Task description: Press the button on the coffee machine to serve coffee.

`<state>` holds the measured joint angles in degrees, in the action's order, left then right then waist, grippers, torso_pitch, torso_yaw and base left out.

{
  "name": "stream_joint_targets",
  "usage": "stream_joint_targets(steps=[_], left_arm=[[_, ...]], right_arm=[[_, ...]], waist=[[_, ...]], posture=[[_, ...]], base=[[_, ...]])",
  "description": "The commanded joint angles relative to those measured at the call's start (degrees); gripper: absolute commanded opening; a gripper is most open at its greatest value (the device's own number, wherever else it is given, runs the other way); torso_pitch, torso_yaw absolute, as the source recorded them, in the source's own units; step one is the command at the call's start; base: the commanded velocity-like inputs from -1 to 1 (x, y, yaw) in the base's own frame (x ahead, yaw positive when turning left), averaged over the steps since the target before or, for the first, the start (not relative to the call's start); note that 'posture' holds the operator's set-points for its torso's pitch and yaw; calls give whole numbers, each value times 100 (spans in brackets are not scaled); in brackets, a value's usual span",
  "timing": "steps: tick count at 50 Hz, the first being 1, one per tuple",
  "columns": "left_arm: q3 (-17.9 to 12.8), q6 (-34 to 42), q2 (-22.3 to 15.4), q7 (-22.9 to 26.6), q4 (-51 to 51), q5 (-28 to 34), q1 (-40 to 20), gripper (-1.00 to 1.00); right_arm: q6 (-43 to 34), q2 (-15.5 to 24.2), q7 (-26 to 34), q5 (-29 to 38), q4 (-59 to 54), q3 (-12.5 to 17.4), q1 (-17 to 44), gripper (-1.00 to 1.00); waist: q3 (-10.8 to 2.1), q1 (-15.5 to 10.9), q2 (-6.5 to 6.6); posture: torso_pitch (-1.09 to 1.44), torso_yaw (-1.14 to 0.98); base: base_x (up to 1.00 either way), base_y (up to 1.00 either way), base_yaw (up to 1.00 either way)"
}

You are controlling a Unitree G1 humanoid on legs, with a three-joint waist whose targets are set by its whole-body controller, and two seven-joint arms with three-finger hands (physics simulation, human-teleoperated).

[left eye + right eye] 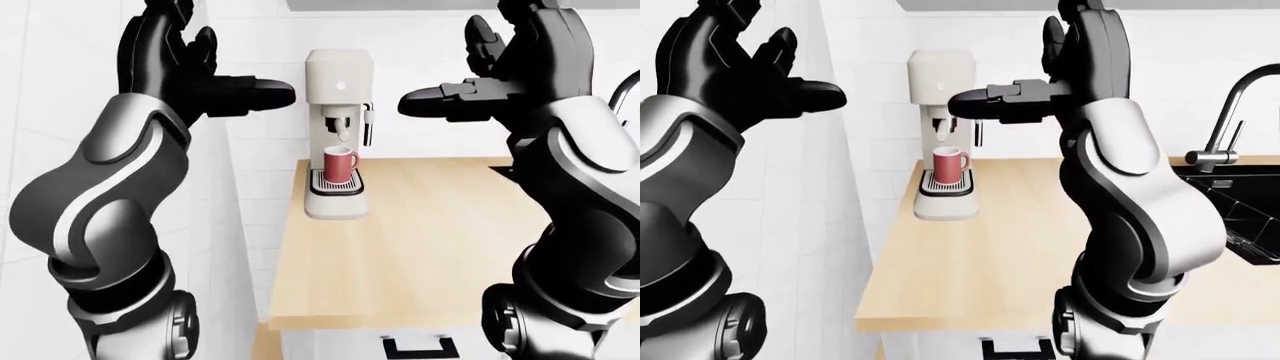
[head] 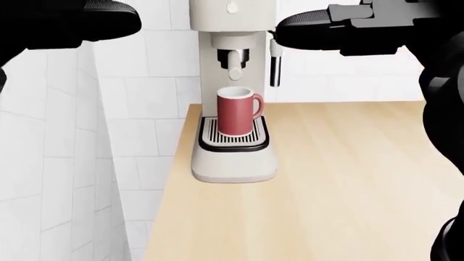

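A cream coffee machine (image 1: 338, 79) stands at the top left of the wooden counter, with a small round button (image 1: 339, 85) on its upper face. A red mug (image 1: 339, 163) sits upright on the drip tray under the spout. My left hand (image 1: 200, 67) is open and raised to the left of the machine, its thumb pointing toward it. My right hand (image 1: 490, 64) is open and raised to the right of the machine, its thumb pointing left and level with the steam wand's top. Neither hand touches the machine. In the head view the button (image 2: 232, 7) is at the top edge.
The wooden counter (image 1: 430, 247) runs right from a white tiled wall (image 1: 245, 172). A steam wand (image 1: 369, 124) hangs on the machine's right side. A black sink (image 1: 1240, 214) with a curved faucet (image 1: 1230, 120) is at the right-eye view's right.
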<state>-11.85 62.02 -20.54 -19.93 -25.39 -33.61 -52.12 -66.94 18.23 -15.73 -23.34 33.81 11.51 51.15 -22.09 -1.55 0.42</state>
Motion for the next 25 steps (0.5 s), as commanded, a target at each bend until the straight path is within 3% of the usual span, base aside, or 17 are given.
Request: stream_joint_targets(steps=[1,8,13,25], left_arm=[[-23,-153,-33,20,-25,89,-166,100],[-28,-174,6,123,-23,172,-148,100],[180,-308,-70,330,-59,485,-90,100],[-59,-186,65,359,-51,543,-197,100]], right_arm=[[99,13,-31,12,25,26,246,100],[194,-70,-87,61,-168,-73,409,100],[542,-93,89,334,-884,-285,722,100],[758,-434,278,728,-1713,-424,1326,100]], waist=[[-3,-1,1],[-37,-2,13],[-110,18,32],[-153,25,62]], posture=[[-69,0],[-71,0],[-75,0],[-75,0]], base=[[0,0,0],[0,0,0],[0,0,0],[0,0,0]])
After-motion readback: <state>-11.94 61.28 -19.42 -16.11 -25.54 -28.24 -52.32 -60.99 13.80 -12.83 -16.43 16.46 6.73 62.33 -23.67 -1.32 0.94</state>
